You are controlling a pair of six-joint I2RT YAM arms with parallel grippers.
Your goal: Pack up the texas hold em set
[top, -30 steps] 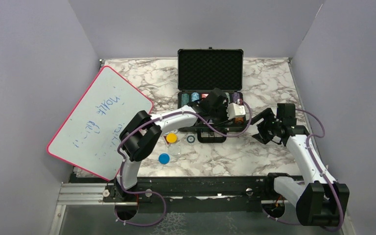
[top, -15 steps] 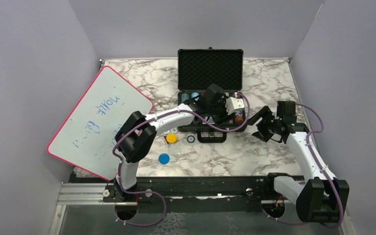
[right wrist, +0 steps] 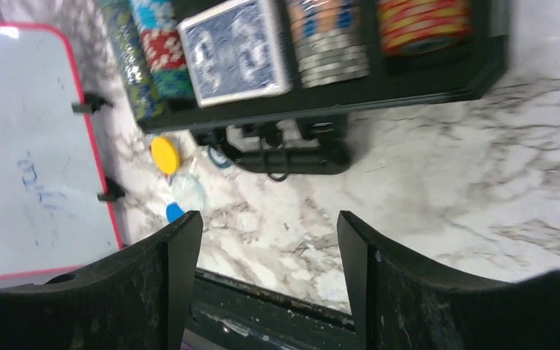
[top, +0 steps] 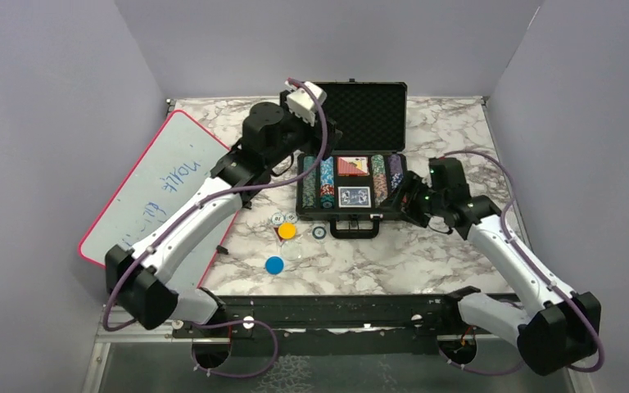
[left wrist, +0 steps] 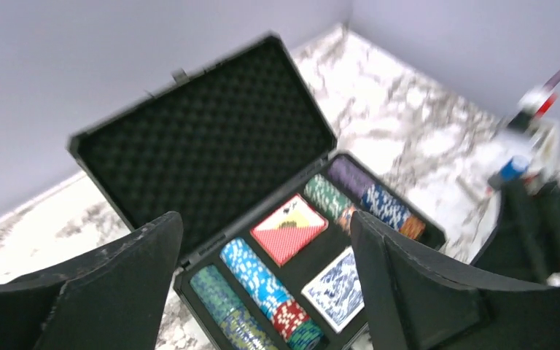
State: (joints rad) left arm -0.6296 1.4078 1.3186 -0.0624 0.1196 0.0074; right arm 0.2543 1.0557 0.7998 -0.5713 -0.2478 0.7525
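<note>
The black briefcase (top: 350, 214) lies open at the table's back, its foam lid (top: 362, 115) upright. Inside are rows of poker chips (top: 326, 182), a red deck (top: 352, 166) and a blue deck (top: 354, 196). My left gripper (top: 326, 135) is open and empty, raised by the lid's left edge; its view shows the case (left wrist: 189, 286), the red deck (left wrist: 289, 227) and the blue deck (left wrist: 335, 288). My right gripper (top: 405, 201) is open and empty at the case's front right corner. A yellow button (top: 287, 231), a blue button (top: 274, 264) and small round buttons (top: 283, 218) lie in front of the case.
The red-edged whiteboard (top: 151, 205) leans at the left, under the left arm. The right wrist view shows the case handle (right wrist: 292, 157), the yellow button (right wrist: 165, 154), the blue button (right wrist: 175, 212) and the whiteboard (right wrist: 29, 146). Grey walls close in three sides.
My left arm has swung off the case, up and back to the left, uncovering its contents. My right gripper has moved left, closer to the case's front right corner.
</note>
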